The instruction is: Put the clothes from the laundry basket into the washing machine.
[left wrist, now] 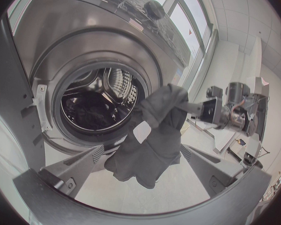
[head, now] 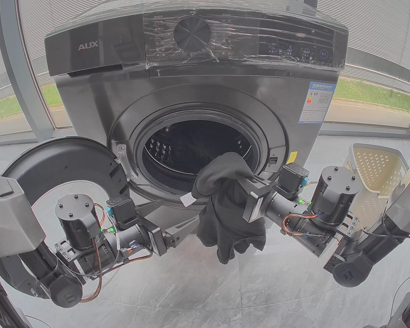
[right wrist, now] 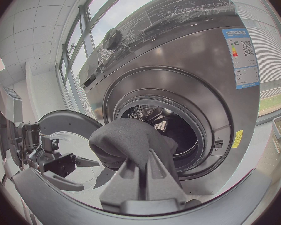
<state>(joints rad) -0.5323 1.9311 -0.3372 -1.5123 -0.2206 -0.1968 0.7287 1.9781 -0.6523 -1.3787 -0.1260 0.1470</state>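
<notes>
A dark grey garment (head: 225,206) hangs in front of the washing machine's (head: 196,92) round opening, held up by my right gripper (head: 255,178), which is shut on its upper fold. The right wrist view has the cloth (right wrist: 128,141) bunched over the closed fingers (right wrist: 156,175). The drum (left wrist: 93,107) holds dark clothes inside. My left gripper (head: 191,224) stands open, low and left of the hanging garment (left wrist: 153,141), with nothing between its fingers (left wrist: 81,161). The cream laundry basket (head: 378,174) stands to the machine's right.
The machine's door (head: 64,169) is swung wide open to the left, behind my left arm. Grey tiled floor (head: 241,288) lies below the garment. Windows run behind the machine.
</notes>
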